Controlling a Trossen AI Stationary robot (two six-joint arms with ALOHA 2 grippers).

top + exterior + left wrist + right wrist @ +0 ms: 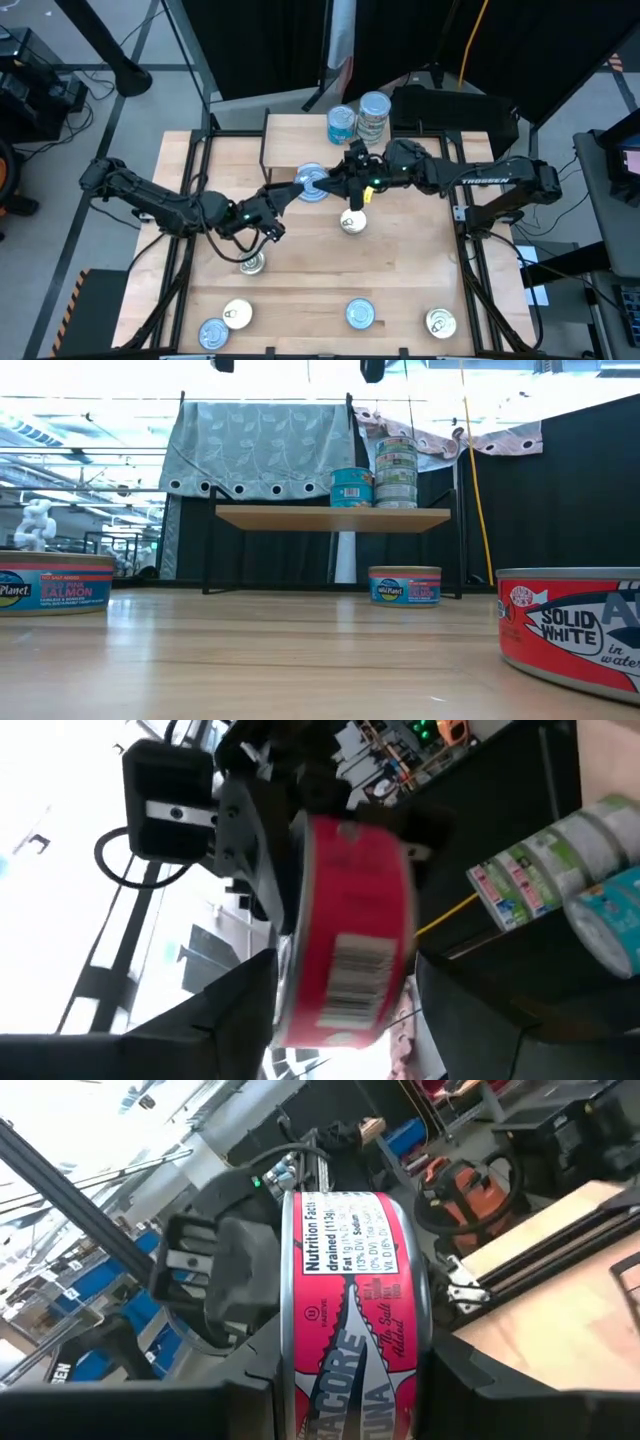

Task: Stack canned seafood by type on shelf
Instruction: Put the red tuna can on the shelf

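A red-sided tin of canned seafood hangs in the air above the table's middle, between both grippers. My right gripper comes from the right and is shut on it. My left gripper comes from the left and stands open, one finger on either side of the same tin; I see no touch. On the shelf at the far side stand a stack of two blue tins and a stack of green-labelled tins. My right gripper pinches the tin between its two fingers, one on each flat end, at the rims. The fingers reach in about level from the table's right. The tin is lifted clear and held about level, its printed side wall toward the wrist camera.
One tin lies on the table in front of the shelf and another lies left of the middle. Several more line the near edge. The shelf's left part is bare wood.
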